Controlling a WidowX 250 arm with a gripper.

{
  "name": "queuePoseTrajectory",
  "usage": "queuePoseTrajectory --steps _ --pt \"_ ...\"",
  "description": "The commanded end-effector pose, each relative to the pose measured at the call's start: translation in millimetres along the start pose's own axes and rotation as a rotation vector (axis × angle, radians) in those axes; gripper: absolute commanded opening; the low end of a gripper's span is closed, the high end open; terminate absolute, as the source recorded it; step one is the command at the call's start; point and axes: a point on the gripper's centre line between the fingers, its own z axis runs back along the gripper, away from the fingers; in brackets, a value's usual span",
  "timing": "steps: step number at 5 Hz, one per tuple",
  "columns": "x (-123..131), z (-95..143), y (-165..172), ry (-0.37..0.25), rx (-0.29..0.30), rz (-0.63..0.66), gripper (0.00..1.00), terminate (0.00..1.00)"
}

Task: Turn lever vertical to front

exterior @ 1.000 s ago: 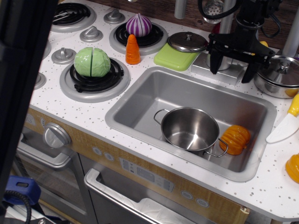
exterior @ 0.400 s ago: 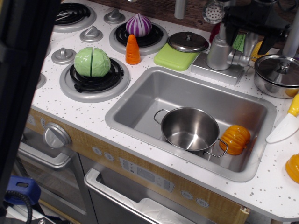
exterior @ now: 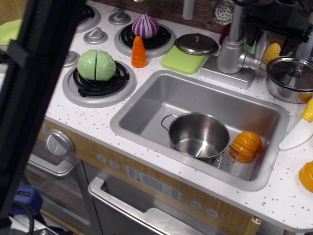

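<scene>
The lever (exterior: pixel 253 61) is a short silver stub that projects to the right from the base of the thick grey faucet column (exterior: pixel 230 54) behind the sink. My black gripper (exterior: pixel 272 43) hangs at the top right, above and behind the lever. It is open and holds nothing. One finger (exterior: pixel 251 36) shows just right of the faucet pipe and the other (exterior: pixel 293 43) stands over the lidded pot. The gripper does not touch the lever.
The sink (exterior: pixel 146 105) holds a steel pot (exterior: pixel 198 134) and an orange pumpkin (exterior: pixel 246 145). A lidded pot (exterior: pixel 292 78) stands right of the faucet and a lid on a green board (exterior: pixel 182 61) stands left of it. Cabbage (exterior: pixel 96 64), carrot (exterior: pixel 139 52) and onion (exterior: pixel 145 25) are on the stove. A dark arm (exterior: pixel 34 98) blocks the left.
The gripper has lifted off the faucet and moved up and to the right, uncovering the column and lever. The dark arm at the left has swung further into the picture.
</scene>
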Motion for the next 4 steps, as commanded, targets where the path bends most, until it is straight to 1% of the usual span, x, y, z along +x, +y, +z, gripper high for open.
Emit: queuePoseTrajectory --steps 1,2,3,4 --pt "21 23 0 -0.073 -0.009 0.019 0.00 0.00" --pt "14 25 -4 -0.061 -0.004 0.050 0.00 0.00" --pt "-4 34 -14 -0.042 0.017 0.105 0.00 0.00" --pt "-24 38 -22 -0.016 0.021 0.157 0.00 0.00"
